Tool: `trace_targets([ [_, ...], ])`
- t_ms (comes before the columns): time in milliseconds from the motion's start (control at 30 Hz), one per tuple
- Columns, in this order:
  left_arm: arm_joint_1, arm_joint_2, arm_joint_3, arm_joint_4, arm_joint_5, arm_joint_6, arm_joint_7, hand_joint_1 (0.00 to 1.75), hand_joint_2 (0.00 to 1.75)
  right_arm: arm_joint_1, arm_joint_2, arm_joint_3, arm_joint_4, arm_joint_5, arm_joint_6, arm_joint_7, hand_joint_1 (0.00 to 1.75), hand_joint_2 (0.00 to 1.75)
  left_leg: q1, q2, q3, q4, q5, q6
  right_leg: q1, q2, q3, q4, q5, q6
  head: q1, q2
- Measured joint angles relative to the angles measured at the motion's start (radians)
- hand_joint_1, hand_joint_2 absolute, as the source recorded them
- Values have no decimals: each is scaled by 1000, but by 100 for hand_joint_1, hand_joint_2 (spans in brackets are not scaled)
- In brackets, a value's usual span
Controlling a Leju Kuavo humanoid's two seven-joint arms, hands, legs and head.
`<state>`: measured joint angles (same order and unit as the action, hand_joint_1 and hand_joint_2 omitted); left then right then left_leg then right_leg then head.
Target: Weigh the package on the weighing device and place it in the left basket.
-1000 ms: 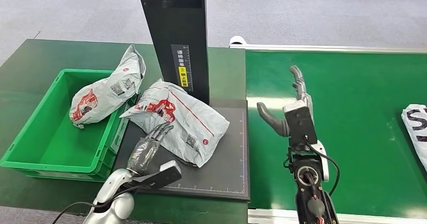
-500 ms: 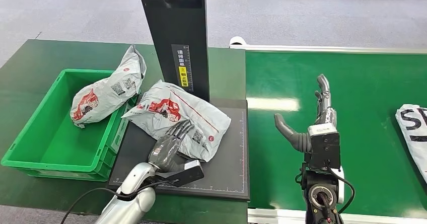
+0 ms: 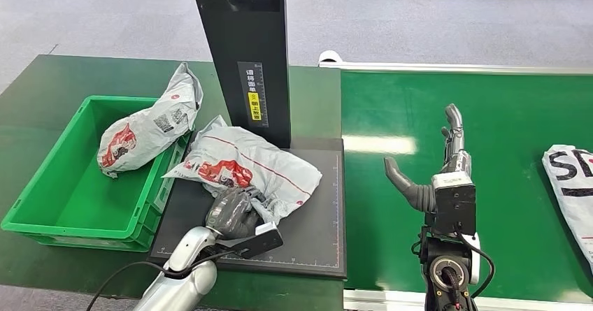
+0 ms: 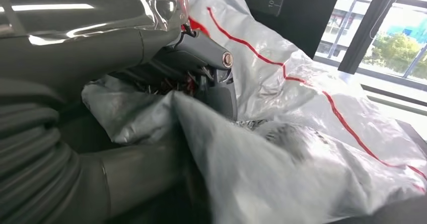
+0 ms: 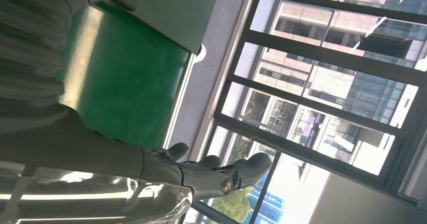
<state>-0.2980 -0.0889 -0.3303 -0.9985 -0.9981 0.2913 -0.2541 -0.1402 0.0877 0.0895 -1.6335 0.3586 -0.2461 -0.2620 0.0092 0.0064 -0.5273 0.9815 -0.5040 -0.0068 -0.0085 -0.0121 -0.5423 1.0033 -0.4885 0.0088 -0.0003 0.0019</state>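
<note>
From the head view, a crinkled grey plastic package (image 3: pixel 252 168) with red print and a thin red stripe lies on the flat black platform of the weighing device (image 3: pixel 315 234), close against its tall black column (image 3: pixel 245 52). The left robot hand (image 3: pixel 234 213) is at the package's near edge, fingers curled into the bunched film, grasping it. To the left, just beside the platform, sits the green plastic basket (image 3: pixel 42 206), and a second grey package (image 3: pixel 147 126) leans over its far right rim. The right robot hand (image 3: pixel 437 164) is raised over the smooth green conveyor belt (image 3: pixel 517 213), fingers straight, thumb spread, holding nothing. Another white package (image 3: pixel 570 185) with black lettering lies at the belt's right edge. The column stands between the package and the far side of the dark green table (image 3: pixel 42 80).

The left wrist view shows the left robot hand (image 4: pixel 151 78) close up: glossy film is gathered between grey thumb and dark fingers, and the package (image 4: pixel 302 133) spreads beyond, shiny and wrinkled.

In the right wrist view, the right robot hand (image 5: pixel 166 176) is released, fingers extended against window frames, with the green belt (image 5: pixel 126 88) behind it.
</note>
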Motion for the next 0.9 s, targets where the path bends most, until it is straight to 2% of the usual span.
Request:
trace_targets([
  [267, 10, 0, 27, -8, 46, 35, -24, 175, 175, 0, 2, -9, 0, -12, -3, -12, 0, 175, 0, 0, 0, 0, 0, 0, 0, 0, 0, 0, 0, 0, 0, 0],
  [400, 44, 0, 62, -69, 103, 125, -96, 175, 175, 6, 3, -20, -5, -19, -13, -19, 0, 175, 0, 0, -1, 0, 0, 0, 0, 0, -1, 0, 0, 0, 0, 0],
  [533, 100, 5, 105, -251, 173, 220, -158, 175, 175, 31, 7, -39, -20, -20, -31, -28, 0, 175, 0, 0, -2, 0, 0, 0, 1, 0, -2, 0, 0, 0, 0, 0],
  [733, 178, 48, 186, -609, 186, 307, -132, 175, 175, 92, 18, -72, -45, -13, -52, -38, 0, 175, 0, 0, -3, 0, 0, 0, 1, 0, -3, 0, 0, 0, 0, 0],
  [900, 185, 85, 256, -736, 251, 323, -136, 175, 175, 122, 28, -92, -66, -2, -59, -39, 0, 175, 1, 0, -3, 0, 0, 0, 1, 0, -3, 0, 0, 0, 0, 0],
])
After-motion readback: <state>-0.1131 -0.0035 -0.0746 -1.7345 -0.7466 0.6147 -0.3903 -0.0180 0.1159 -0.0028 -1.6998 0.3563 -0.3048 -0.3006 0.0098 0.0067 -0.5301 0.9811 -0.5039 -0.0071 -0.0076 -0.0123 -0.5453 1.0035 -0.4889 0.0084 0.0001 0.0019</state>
